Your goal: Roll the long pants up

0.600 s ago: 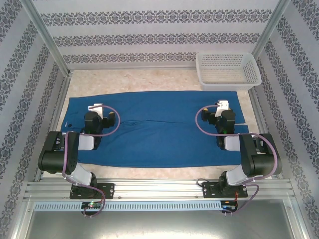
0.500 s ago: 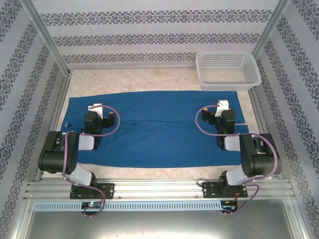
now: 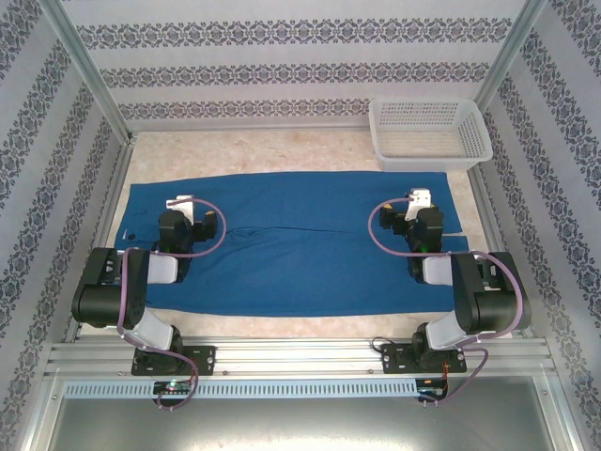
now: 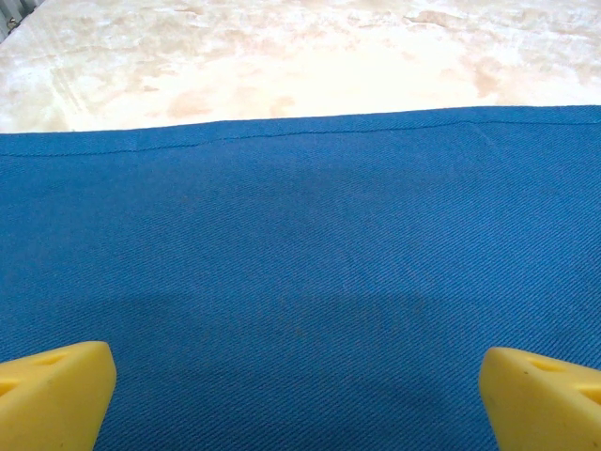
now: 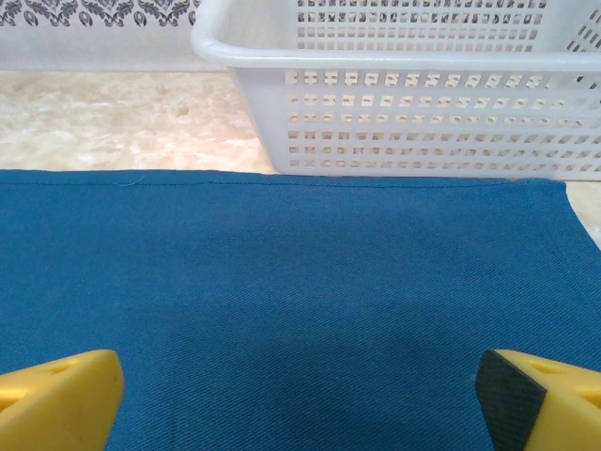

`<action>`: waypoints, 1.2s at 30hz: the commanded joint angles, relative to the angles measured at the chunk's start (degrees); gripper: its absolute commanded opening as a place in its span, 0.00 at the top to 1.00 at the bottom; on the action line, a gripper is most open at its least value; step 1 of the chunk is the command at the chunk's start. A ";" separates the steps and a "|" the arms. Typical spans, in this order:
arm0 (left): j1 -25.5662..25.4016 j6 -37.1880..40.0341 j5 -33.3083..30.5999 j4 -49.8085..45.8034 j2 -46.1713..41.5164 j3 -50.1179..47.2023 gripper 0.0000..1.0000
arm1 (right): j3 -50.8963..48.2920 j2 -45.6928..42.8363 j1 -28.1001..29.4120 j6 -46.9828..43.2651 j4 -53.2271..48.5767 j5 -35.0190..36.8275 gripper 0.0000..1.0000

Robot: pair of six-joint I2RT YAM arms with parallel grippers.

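Note:
The long pants lie flat across the table, a wide royal-blue cloth with a faint centre seam, reaching past both arms. My left gripper hovers over the cloth's left part, open. In the left wrist view its yellow fingertips stand wide apart over blue cloth, nothing between them. My right gripper hangs over the cloth's right part, also open. The right wrist view has its yellow fingertips spread wide above the pants.
A white perforated plastic basket stands at the back right, just beyond the far hem of the pants; its wall is close ahead in the right wrist view. Pale marbled tabletop lies behind the cloth. Patterned walls enclose the table.

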 commanded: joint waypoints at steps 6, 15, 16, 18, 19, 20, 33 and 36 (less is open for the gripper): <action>-0.38 0.92 0.60 2.08 0.20 0.93 0.00 | 1.07 0.16 -0.25 0.13 0.46 -0.94 0.02; -0.43 0.62 -0.31 2.17 -0.11 1.08 0.00 | 3.26 -0.99 -0.40 0.48 -4.77 -1.28 0.02; -0.31 -0.50 -2.64 -1.59 -1.97 2.21 0.00 | 2.69 -0.52 -0.61 0.99 -2.49 -1.45 0.02; -0.36 -4.98 -13.06 -18.71 -5.52 9.66 0.00 | 2.95 -1.29 -0.69 0.77 -4.30 -1.05 0.02; 0.16 -6.01 -15.72 -27.31 -6.49 14.77 0.00 | 3.51 -1.99 -0.38 1.68 -4.90 2.11 0.02; 0.54 -5.00 -14.99 -32.28 -6.87 18.62 0.00 | 5.70 -3.63 -0.44 2.55 -11.38 4.21 0.02; 16.57 -46.28 -11.40 -90.62 -22.94 36.61 0.00 | 28.50 -18.81 -7.19 22.59 -59.80 0.43 0.02; 19.75 -50.69 -19.61 -103.19 -30.33 35.62 0.00 | 30.40 -20.94 -9.07 22.52 -66.43 -2.14 0.03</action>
